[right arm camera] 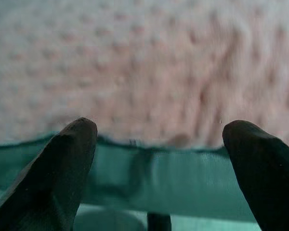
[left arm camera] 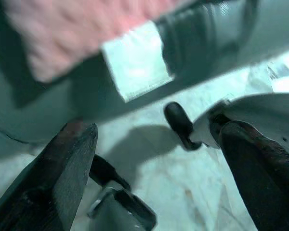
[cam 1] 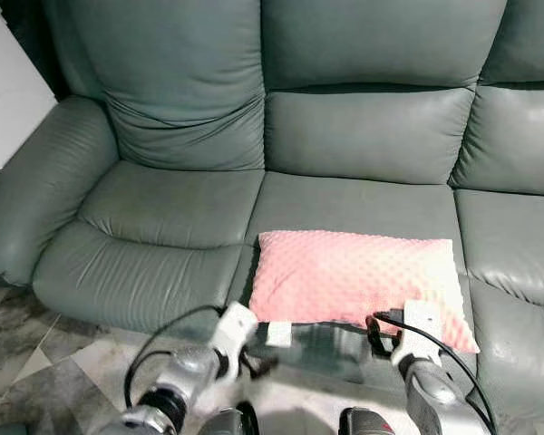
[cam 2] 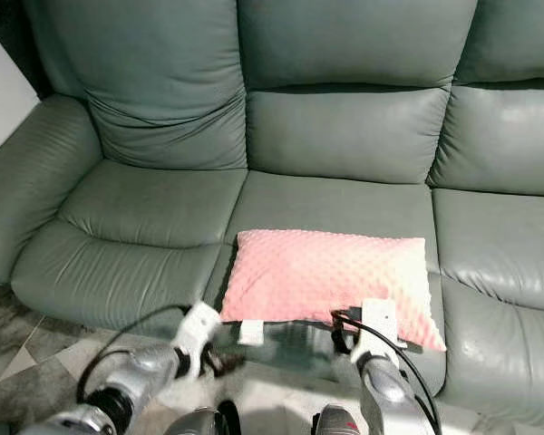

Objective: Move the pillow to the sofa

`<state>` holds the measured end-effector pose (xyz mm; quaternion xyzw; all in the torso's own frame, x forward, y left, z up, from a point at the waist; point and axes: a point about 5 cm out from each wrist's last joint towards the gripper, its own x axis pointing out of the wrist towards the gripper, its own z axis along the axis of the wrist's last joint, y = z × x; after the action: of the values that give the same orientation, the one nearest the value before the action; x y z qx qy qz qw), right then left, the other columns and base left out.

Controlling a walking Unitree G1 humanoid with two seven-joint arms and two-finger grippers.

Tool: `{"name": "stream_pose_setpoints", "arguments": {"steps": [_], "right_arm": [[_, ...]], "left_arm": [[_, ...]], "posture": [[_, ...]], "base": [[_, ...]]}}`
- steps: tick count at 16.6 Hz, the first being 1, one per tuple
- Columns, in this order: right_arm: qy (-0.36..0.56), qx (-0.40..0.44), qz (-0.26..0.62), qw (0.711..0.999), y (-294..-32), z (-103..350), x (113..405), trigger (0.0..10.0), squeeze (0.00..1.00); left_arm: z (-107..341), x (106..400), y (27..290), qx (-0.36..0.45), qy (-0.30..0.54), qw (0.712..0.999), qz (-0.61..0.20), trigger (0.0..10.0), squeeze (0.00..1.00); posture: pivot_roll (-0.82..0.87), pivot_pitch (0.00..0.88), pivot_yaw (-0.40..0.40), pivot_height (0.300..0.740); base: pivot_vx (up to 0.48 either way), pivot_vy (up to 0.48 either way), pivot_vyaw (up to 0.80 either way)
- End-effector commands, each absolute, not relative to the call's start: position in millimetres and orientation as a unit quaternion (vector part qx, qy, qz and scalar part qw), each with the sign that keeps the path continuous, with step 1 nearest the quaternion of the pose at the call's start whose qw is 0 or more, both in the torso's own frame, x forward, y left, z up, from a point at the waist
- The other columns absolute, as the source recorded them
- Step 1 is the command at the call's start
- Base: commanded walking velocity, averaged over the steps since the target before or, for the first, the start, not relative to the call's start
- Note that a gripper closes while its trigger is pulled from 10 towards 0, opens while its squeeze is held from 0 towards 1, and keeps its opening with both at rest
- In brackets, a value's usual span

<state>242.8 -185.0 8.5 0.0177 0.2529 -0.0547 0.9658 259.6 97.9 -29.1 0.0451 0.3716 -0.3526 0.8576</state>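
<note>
Pillow lies flat on the middle seat of the sofa, its near long edge at the seat's front lip, just ahead of both tools. By the look of it the task is close to done, or done.

Chief risk, as I judge it: the pillow sits near the front edge, so a tool that catches the fabric or the white label hanging at the near edge could drag it off onto the floor. The right tool is the likelier culprit, since it is right at the pillow's near right corner. The loose black cable on the right arm lies against that corner and might snag too.

Left tool is low in front of the sofa, below and short of the pillow's near left corner, its fingers spread wide and holding nothing; between them lie the floor and the sofa's front. The left arm is bent, forearm slanting up toward the seat edge.

Right tool points straight at the pillow's near side from close in, fingers well apart and empty, the pink dotted fabric just beyond the tips. Its arm reaches forward and up from below.
</note>
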Motion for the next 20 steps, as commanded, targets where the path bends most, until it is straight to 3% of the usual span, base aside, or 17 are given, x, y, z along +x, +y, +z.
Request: {"name": "stream_pose_setpoints", "arguments": {"steps": [1,7,9,14,20], "right_arm": [[0.274,0.027,-0.043,0.960,-181,2,233,10.0,0.61],[0.248,0.042,-0.026,0.968,-176,18,222,10.0,0.35],[0.246,0.046,-0.020,0.968,-177,24,220,10.0,0.00],[0.241,0.044,-0.030,0.969,-185,30,219,10.0,0.00],[0.221,0.051,-0.033,0.973,-184,36,222,10.0,0.00]], "left_arm": [[-37,251,101,0.050,0.389,0.851,-0.348,10.0,0.00],[-43,245,90,0.012,0.389,0.876,-0.286,10.0,0.00],[-45,243,88,0.026,0.389,0.879,-0.274,10.0,0.00],[-43,249,87,0.033,0.382,0.898,-0.216,10.0,0.00],[-20,277,85,0.031,0.310,0.939,-0.145,10.0,0.00]], "posture": [[-0.21,0.235,0.135,0.740],[-0.26,0.328,0.125,0.740],[-0.27,0.341,0.119,0.740],[-0.28,0.355,0.117,0.740],[-0.28,0.357,0.120,0.740]], "base": [[0.000,0.000,0.00],[0.000,0.000,0.00],[0.000,0.000,0.00],[0.000,0.000,0.00],[0.000,0.000,0.00]]}}
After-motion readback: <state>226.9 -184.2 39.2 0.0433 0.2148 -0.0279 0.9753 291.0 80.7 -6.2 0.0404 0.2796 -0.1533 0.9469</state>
